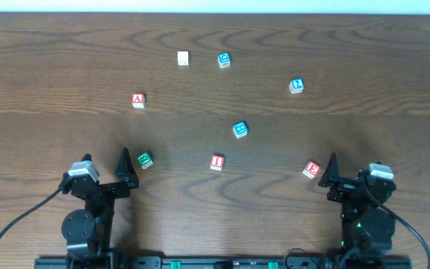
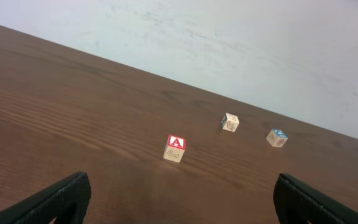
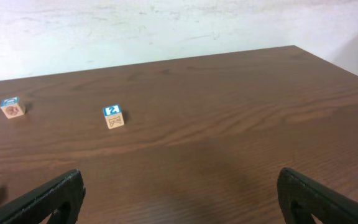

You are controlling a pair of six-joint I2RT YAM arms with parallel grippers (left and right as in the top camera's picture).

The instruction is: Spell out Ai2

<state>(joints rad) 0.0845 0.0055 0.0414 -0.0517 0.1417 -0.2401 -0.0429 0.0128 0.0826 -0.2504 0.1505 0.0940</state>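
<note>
The red-bordered A cube (image 1: 138,100) sits left of centre and shows ahead of my left gripper (image 2: 182,193) in its wrist view (image 2: 176,148). The red-bordered I cube (image 1: 216,162) lies near the middle front, between the two arms. The blue-bordered 2 cube (image 1: 296,86) rests at the right rear, far ahead of my right gripper (image 3: 179,186) and to its left in that wrist view (image 3: 112,116). Both grippers (image 1: 109,178) (image 1: 353,178) hover well above the table at the front edge, jaws wide open and empty, well apart from all three cubes.
A green cube (image 1: 145,159) lies beside the left gripper's finger. Another red-bordered cube (image 1: 311,169) sits just left of the right gripper. A blue cube (image 1: 240,129) lies mid-table. A plain pale cube (image 1: 183,57) and a blue cube (image 1: 224,60) rest at the back.
</note>
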